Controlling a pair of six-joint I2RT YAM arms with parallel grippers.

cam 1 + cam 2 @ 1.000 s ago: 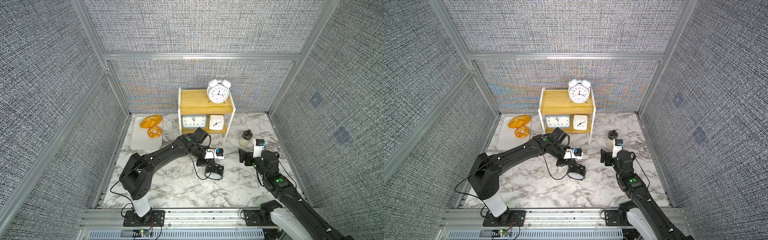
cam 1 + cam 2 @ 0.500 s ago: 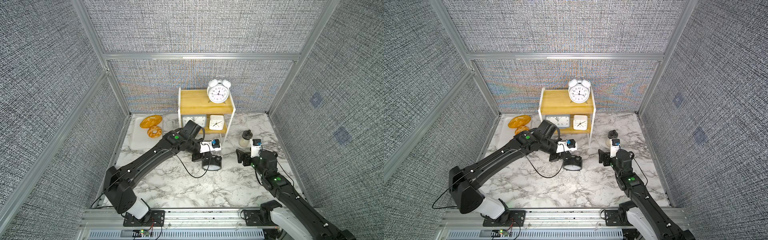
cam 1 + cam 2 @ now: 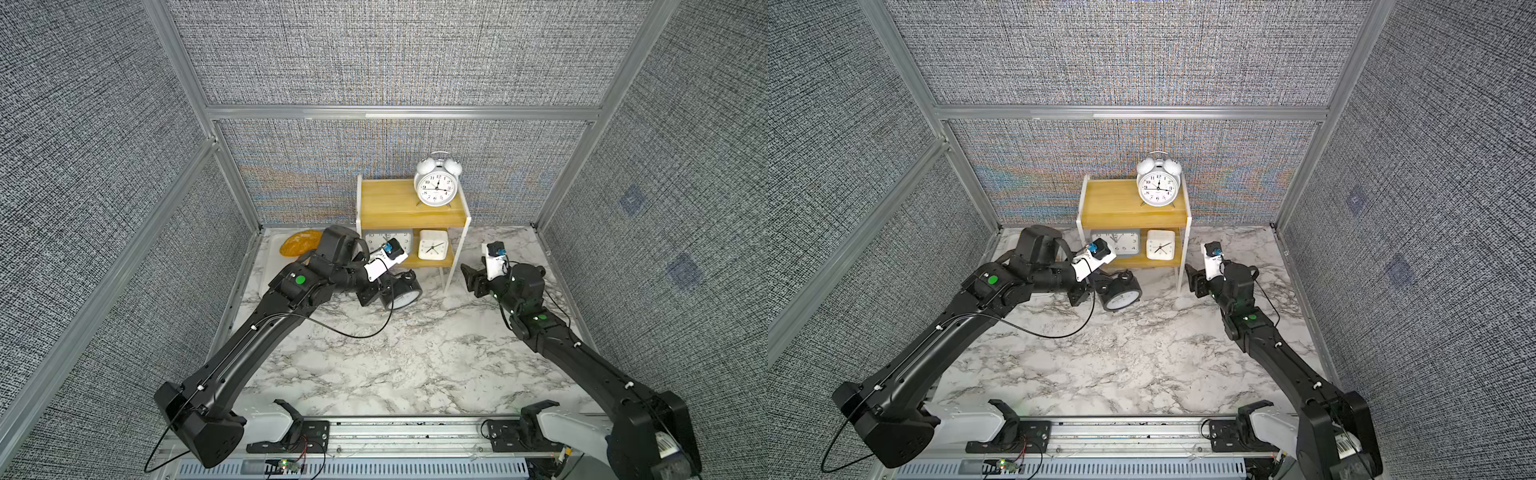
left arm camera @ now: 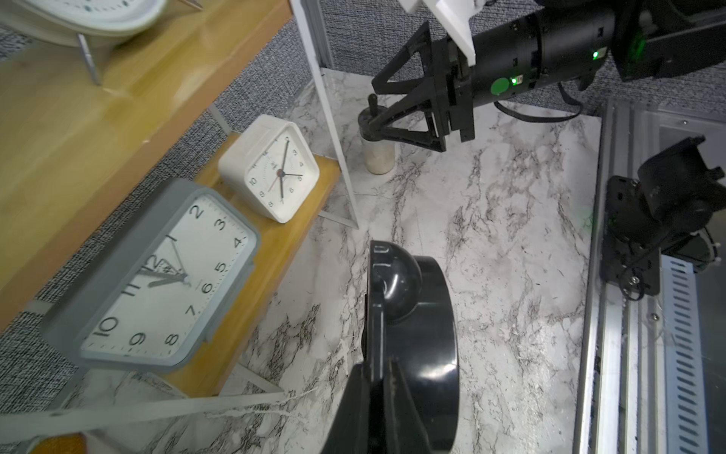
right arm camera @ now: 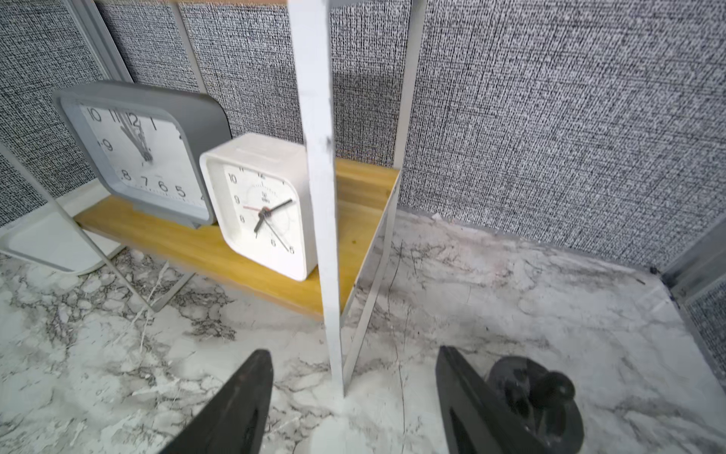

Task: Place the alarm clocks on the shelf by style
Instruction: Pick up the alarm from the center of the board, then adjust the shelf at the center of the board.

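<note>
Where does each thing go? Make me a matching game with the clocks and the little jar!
Things:
1 white bell clock
2 small square clock
3 black bell clock
4 little jar

Places:
A pinched in the left gripper
B on the table by the right gripper
C shelf's top board
D shelf's lower board

Pairs: 1-C, 2-D, 3-A, 4-B

Two clocks on the lower board of the shelf point(image 5: 184, 243).
The white clock point(image 5: 259, 208) stood just beside the grey clock point(image 5: 133, 145); a white leg point(image 5: 314, 118) rose in front, the right gripper point(image 5: 352, 353) had its jaws apart, and a dark-lidded jar point(image 5: 538, 397) stood near.
</note>
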